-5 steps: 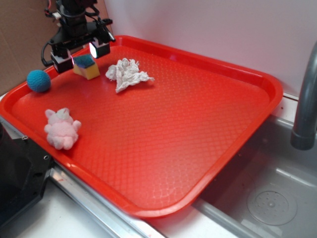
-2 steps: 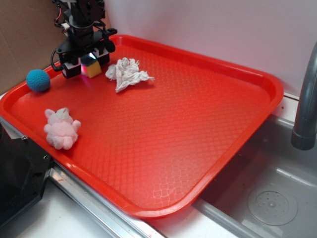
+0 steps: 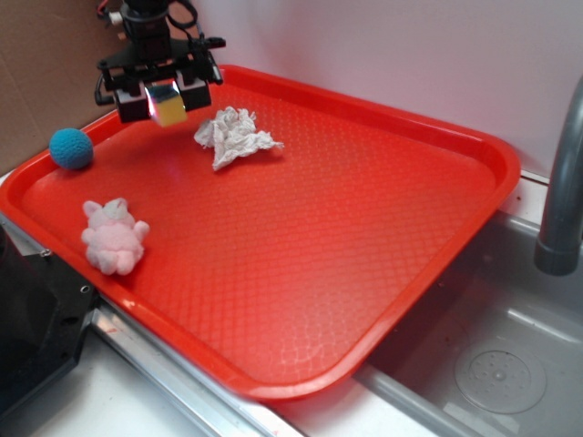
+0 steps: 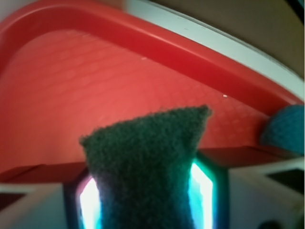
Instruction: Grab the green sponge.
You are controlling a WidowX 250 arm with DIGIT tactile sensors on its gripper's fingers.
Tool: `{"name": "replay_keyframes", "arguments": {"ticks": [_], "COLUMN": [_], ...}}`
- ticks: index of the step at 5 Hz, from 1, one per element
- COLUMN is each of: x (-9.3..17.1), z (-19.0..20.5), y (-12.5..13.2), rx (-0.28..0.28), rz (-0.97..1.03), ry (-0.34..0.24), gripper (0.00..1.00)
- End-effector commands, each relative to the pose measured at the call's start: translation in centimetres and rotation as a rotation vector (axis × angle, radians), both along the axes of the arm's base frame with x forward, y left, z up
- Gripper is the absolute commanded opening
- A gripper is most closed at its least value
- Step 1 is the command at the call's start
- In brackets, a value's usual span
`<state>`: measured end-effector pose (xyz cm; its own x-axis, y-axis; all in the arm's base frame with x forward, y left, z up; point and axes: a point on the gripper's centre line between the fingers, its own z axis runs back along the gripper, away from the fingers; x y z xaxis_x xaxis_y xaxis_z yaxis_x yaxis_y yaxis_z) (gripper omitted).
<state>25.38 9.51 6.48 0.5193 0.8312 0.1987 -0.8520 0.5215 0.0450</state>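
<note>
Tool pinches green sponge between teal ball, paper wad.

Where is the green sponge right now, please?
In the exterior view, the green sponge is clamped in the gripper above the tray's far-left corner, between teal ball and paper wad.

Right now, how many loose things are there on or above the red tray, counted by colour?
Green and yellow: 1, the green sponge, held in the tool.
Teal: 1, the ball.
White: 1, the paper wad.
Pink: 1, the plush toy.
Total: 4.
</note>
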Motion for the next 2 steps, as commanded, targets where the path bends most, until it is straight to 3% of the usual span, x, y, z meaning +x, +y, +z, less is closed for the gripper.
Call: {"name": "replay_keyframes", "arguments": {"ticks": [1, 2], "x": [-1.6, -3.8], "z": [8.1, 10.7], "y": [-7.3, -10.9], "rx": [-0.177, -0.192], "rz": [-0.492, -0.738], "ry": [-0.060, 0.006], "gripper": [0.00, 0.00]}}
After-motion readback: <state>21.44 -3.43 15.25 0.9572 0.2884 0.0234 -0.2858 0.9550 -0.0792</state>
